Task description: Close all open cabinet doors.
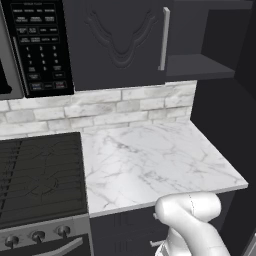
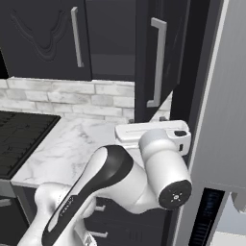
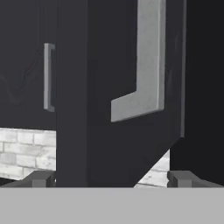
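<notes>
Risk of the pincer [image 3: 109, 178] snagging behind the silver handle [image 3: 146, 57] or glancing off the thin door edge, swinging the open cabinet door [image 2: 153, 57] wider instead of shut; also of elbow knocking the countertop [image 1: 160, 160]. Open door standing out edge-on, just ahead of the pincer and slightly above it, lower corner between the spread fingertips [image 3: 41, 178]. Pincer wide open, holding nothing. Neighbouring left door [image 1: 117, 40] shut already.
</notes>
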Controlling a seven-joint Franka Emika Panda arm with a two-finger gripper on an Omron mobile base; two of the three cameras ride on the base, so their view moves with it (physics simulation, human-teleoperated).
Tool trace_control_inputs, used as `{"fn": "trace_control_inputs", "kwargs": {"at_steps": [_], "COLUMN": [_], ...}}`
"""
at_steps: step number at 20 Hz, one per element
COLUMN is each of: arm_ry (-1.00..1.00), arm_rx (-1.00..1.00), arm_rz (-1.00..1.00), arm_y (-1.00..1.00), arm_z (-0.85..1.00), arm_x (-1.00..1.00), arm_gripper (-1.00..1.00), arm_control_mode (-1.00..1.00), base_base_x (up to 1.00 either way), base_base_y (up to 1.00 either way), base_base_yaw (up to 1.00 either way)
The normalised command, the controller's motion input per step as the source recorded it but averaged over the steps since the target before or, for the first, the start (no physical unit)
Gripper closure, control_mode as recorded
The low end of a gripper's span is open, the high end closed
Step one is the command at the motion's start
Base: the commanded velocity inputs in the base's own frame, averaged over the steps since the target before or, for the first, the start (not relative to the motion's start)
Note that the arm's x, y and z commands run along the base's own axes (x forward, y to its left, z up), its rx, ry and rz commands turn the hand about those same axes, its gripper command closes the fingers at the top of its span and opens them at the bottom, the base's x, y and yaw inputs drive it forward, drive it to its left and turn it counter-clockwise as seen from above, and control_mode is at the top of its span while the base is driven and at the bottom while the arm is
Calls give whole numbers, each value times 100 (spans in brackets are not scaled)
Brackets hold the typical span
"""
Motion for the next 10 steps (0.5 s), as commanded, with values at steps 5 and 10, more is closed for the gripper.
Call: {"fn": "trace_control_inputs", "kwargs": {"at_steps": [5,10], "arm_ry": [0,0], "arm_rx": [0,0], "arm_rz": [7,4], "arm_y": [-6,1], "arm_z": [0,-1], "arm_x": [-5,10], "arm_gripper": [-100,-100], "arm_control_mode": [-100,-100], "base_base_x": [0,0], "base_base_y": [0,0], "base_base_yaw": [0,0]}}
